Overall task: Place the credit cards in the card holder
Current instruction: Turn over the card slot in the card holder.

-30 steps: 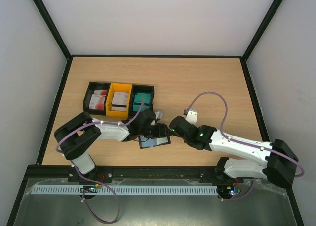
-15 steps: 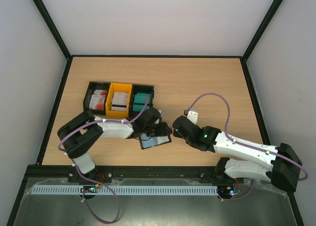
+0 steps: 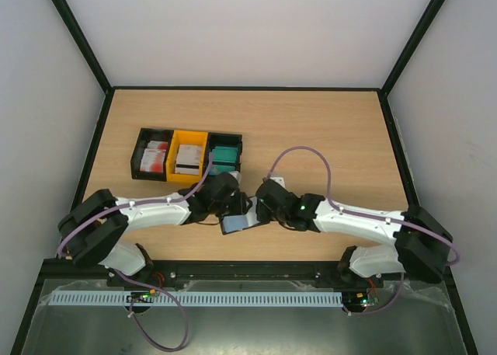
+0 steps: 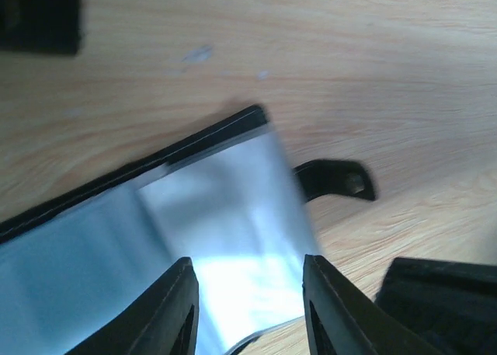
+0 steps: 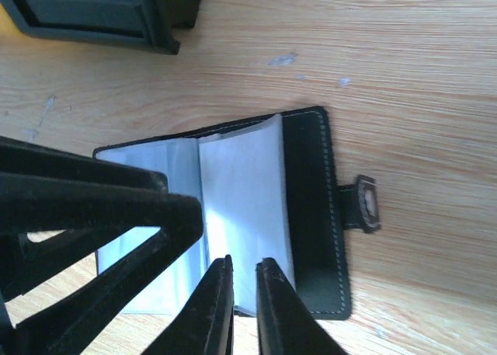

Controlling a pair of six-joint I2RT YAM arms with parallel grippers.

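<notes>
The black card holder [image 3: 236,224] lies open on the table, its clear sleeves [image 5: 241,207] facing up and its closure tab [image 5: 363,204] pointing right. My left gripper [image 4: 250,307] hovers open just above the sleeves [image 4: 225,215], holding nothing. My right gripper [image 5: 245,304] has its jaws almost together on the near edge of the raised sleeve page. The two grippers meet over the holder, the left gripper [image 3: 225,205] on one side and the right gripper [image 3: 256,210] on the other. The credit cards stay in their bins: teal [image 3: 225,155], white with a stripe [image 3: 186,160], red-and-white [image 3: 155,158].
Three joined bins, black [image 3: 140,154], yellow [image 3: 189,140] and black [image 3: 238,147], stand just behind the left gripper. A bin corner shows at the top left in the wrist views [image 5: 93,21] [image 4: 39,17]. The table's near edge [image 3: 233,259] is close.
My right gripper has moved left onto the card holder and its jaws have closed to a slim gap. The left arm has shifted left and its jaws have narrowed slightly.
</notes>
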